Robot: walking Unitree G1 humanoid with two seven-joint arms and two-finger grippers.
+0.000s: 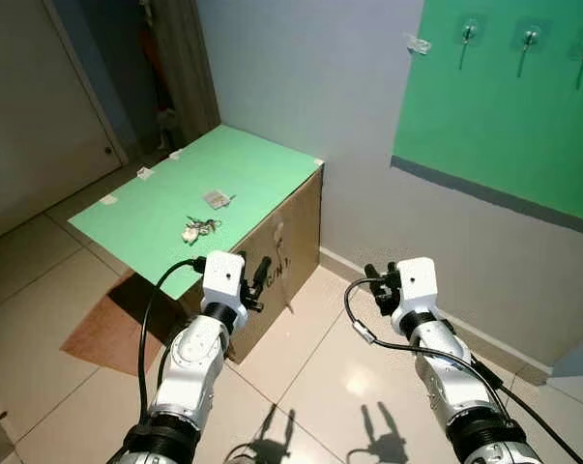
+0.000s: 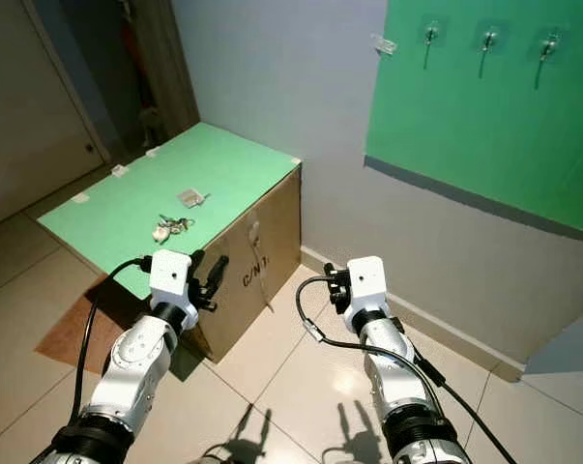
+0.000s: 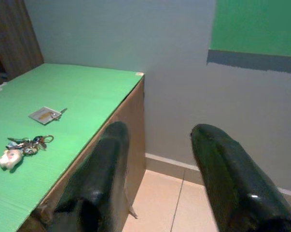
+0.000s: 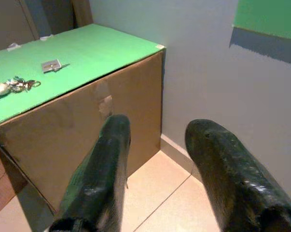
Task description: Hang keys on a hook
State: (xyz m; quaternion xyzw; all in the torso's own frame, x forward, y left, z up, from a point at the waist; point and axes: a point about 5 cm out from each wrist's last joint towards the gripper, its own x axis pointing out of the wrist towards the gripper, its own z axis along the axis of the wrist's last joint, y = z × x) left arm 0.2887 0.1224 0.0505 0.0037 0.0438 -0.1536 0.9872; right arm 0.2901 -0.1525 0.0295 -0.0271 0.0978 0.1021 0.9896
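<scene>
Keys [image 1: 202, 229] on green-topped box [image 1: 272, 174]; card [image 1: 216, 198] beside; hooks [image 1: 531, 40] above.

Keys [image 3: 24, 147] and a small card [image 3: 45, 114] are seen on the green bench [image 3: 87, 96]; the left end effector [image 3: 159, 183] is spread open

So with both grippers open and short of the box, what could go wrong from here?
The keys lie flat on the green box top right beside a small card; the left gripper might catch the card too or push the bunch away. The hooks sit high on the green wall panel, so the reach may be a stretch.
</scene>
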